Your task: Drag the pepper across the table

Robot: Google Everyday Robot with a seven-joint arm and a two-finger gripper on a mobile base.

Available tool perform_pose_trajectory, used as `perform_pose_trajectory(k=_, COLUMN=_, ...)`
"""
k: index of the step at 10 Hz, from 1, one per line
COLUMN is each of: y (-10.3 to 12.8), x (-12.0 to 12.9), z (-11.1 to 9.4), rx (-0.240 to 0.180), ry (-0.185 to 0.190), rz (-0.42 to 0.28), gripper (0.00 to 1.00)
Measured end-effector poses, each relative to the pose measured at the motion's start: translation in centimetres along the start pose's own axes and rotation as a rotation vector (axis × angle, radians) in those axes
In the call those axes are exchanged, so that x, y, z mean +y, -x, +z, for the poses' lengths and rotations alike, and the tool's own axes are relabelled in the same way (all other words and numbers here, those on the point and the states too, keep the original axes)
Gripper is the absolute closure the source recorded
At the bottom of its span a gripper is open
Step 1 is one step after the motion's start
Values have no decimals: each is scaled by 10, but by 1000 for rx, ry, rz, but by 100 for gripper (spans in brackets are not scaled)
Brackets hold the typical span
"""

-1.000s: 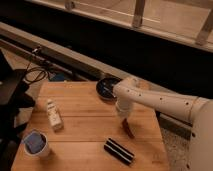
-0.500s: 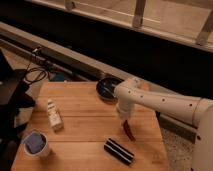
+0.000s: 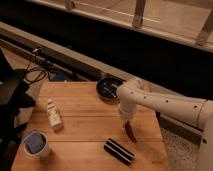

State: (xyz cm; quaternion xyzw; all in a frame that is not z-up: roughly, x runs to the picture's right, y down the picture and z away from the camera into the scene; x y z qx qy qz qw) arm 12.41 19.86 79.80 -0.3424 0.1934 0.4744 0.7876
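Camera view
Surface: square light-brown wooden table point(image 3: 90, 131) of bamboo-like planks with visible seams, filling the lower left and middle of the view.
Arm: white jointed robot arm point(image 3: 165, 104) entering from the right edge, running leftward over the table's right side, bending at a rounded elbow near the far right part of the table, then dropping its forearm almost straight down.
Gripper: white two-finger gripper point(image 3: 127, 122) pointing down at the tabletop, near the right edge and roughly midway front to back.
Jaws: clenched on the pepper.
Task item: small slim dark-red glossy pepper point(image 3: 130, 132), held in the gripper above the table and hanging down from its tip, tapering toward the front right.
Item 2: black-and-white striped rectangular block point(image 3: 119, 151), lying flat near the front edge, just in front and left of the pepper, apart from it.
Item 3: dark round shallow bowl point(image 3: 109, 88), sitting at the far edge, behind the elbow.
Item 4: small pale bottle point(image 3: 54, 115), lying on the left part.
Item 5: white cup with blue top point(image 3: 36, 144), standing at the front left corner.
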Motion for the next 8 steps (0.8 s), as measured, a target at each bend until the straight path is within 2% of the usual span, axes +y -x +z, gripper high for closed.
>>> perform_pose_trajectory(k=4, y=-14, x=-6, z=-3, rx=-5, ry=13, rz=31, gripper=96)
perform_pose_trajectory(k=7, y=-39, x=-33, z=-5, rx=-10, ry=30, rz=74, gripper=96)
perform_pose_trajectory(k=8, y=-42, x=-36, z=-6, rx=-11, ry=35, rz=80, gripper=96)
